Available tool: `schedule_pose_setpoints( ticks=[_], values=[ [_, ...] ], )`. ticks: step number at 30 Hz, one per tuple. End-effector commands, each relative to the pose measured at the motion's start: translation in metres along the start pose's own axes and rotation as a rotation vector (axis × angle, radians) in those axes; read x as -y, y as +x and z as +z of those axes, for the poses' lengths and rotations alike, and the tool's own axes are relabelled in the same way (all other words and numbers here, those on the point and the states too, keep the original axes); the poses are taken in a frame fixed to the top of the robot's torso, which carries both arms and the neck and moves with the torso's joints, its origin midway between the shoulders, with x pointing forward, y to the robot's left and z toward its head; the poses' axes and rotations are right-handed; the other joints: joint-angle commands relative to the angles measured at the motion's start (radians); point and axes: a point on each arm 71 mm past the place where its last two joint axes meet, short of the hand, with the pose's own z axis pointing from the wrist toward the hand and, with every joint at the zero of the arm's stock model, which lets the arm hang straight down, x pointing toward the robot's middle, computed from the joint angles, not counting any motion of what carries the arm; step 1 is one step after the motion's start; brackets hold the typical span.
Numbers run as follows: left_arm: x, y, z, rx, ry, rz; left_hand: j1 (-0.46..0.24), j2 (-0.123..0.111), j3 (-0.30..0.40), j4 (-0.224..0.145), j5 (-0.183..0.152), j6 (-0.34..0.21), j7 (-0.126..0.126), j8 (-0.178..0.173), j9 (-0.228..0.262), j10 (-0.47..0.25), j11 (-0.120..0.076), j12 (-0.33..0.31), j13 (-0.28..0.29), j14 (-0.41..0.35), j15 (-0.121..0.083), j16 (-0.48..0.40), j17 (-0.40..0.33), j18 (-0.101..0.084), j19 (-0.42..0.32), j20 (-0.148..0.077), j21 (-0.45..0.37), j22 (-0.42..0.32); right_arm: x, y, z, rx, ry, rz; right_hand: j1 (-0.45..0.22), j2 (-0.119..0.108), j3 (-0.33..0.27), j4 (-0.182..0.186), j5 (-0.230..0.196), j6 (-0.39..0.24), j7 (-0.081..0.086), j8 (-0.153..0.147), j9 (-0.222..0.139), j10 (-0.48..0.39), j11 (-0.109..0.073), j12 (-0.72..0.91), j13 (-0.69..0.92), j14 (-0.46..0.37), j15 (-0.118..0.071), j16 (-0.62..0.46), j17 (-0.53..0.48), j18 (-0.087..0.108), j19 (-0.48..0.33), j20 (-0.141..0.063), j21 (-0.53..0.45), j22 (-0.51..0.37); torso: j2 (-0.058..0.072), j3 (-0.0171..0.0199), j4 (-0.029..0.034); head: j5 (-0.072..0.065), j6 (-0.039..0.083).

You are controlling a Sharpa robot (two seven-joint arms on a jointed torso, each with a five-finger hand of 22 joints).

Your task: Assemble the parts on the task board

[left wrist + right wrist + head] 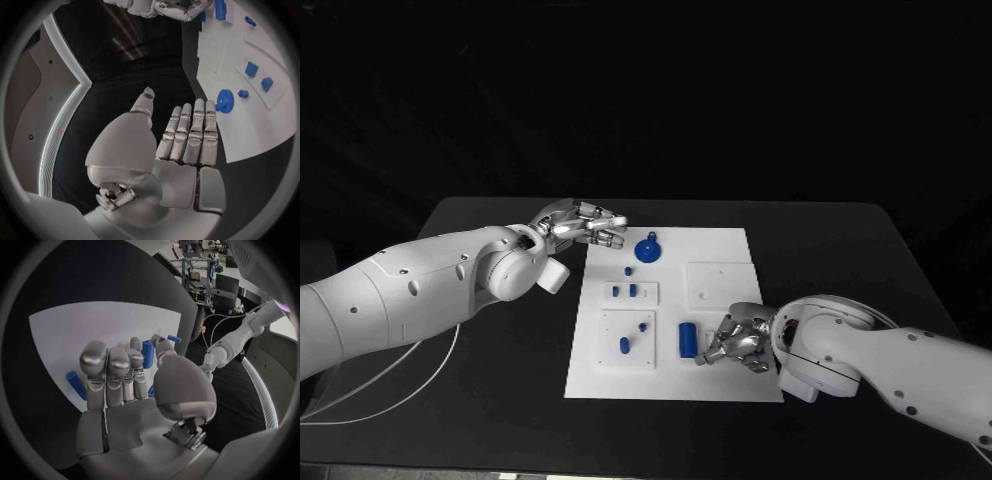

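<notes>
White flat task board (718, 300) carries small blue plastic parts (629, 291); left hand (581, 224) hovers spread at ten o'clock, right hand (737, 343) perhaps touching a blue cylinder (688, 339) at five.

A black table (848, 260) stands in darkness, a white cable (387, 385) draped over it.

The head view looks obliquely down onto the black surface (877, 260) with the white task board (718, 250) central. Each wrist view sits close behind its own hand, the left hand (181, 137) and the right hand (119, 375), facing along the fingers. All three views share the task board.
</notes>
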Motion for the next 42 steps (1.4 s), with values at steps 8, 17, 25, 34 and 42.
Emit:
schedule_pose_setpoints(
  ticks=[8,17,25,34,42],
  values=[
    [0.003,0.000,0.000,-0.001,0.031,0.050,0.012,-0.063,0.008,0.058,0.010,-0.009,-0.020,0.006,0.001,0.025,-0.017,-0.003,0.001,0.001,-0.004,-0.002,0.000,-0.002,-0.009,0.001,0.005,0.000,0.004,-0.036,-0.020,0.020,-0.115,0.079,0.060,0.041,0.001,0.004,-0.072,-0.006,-0.004,-0.001,-0.015,0.007,0.007,0.027,0.011,0.003,0.004,0.015,0.007,-0.007,0.048,0.007,0.020,0.114,-0.001,0.0016,-0.0002,-0.014,0.012],
    [0.004,-0.001,-0.001,0.014,0.055,0.043,-0.007,0.027,-0.031,-0.058,0.011,0.023,-0.016,0.004,0.001,0.150,-0.045,-0.004,0.003,0.105,-0.039,0.001,0.003,-0.010,0.040,-0.033,0.046,0.018,0.032,-0.073,-0.033,0.125,-0.048,0.050,0.055,0.058,0.148,-0.041,-0.269,0.004,-0.006,-0.002,-0.045,0.034,0.008,0.069,0.037,0.005,0.008,0.028,0.012,-0.012,0.047,0.010,0.041,0.117,0.001,0.0005,0.0003,-0.044,0.018],
    [0.006,0.000,-0.003,0.017,0.067,0.035,-0.006,0.050,-0.047,-0.086,0.012,0.040,-0.022,0.000,0.001,0.177,-0.055,-0.005,0.001,0.136,-0.050,0.002,0.004,-0.016,0.047,-0.045,0.062,0.024,0.053,-0.084,-0.039,0.191,0.087,-0.038,0.032,0.006,0.263,-0.020,-0.291,0.006,-0.003,-0.001,-0.078,0.041,0.011,0.073,0.053,0.004,0.011,0.035,0.008,-0.009,0.044,0.014,0.051,0.116,0.001,-0.0007,-0.0014,-0.055,0.022],
    [0.005,-0.001,-0.007,0.027,0.074,0.005,0.003,0.079,0.010,-0.139,0.068,0.067,-0.031,-0.010,0.001,0.191,-0.065,-0.007,0.000,0.150,-0.057,0.003,0.004,-0.018,0.053,-0.053,0.075,0.029,0.067,-0.075,-0.037,0.169,0.208,-0.081,0.014,-0.014,0.275,0.014,-0.305,-0.005,0.002,-0.001,-0.080,0.036,0.012,0.063,0.054,0.003,0.013,0.033,0.003,-0.010,0.042,0.015,0.047,0.115,0.000,-0.0013,0.0002,-0.061,0.023],
    [0.005,-0.003,-0.008,0.037,0.073,-0.006,-0.014,0.069,0.010,-0.139,0.036,0.065,-0.028,-0.010,0.001,0.183,-0.061,-0.007,0.001,0.144,-0.054,0.002,0.003,-0.017,0.049,-0.050,0.074,0.028,0.073,-0.063,-0.031,0.160,0.249,-0.100,0.013,-0.026,0.280,0.035,-0.301,0.006,-0.002,0.000,-0.074,0.036,0.010,0.060,0.054,0.002,0.012,0.032,0.001,-0.011,0.043,0.015,0.046,0.115,0.000,-0.0025,0.0012,-0.066,0.022]
  ],
)
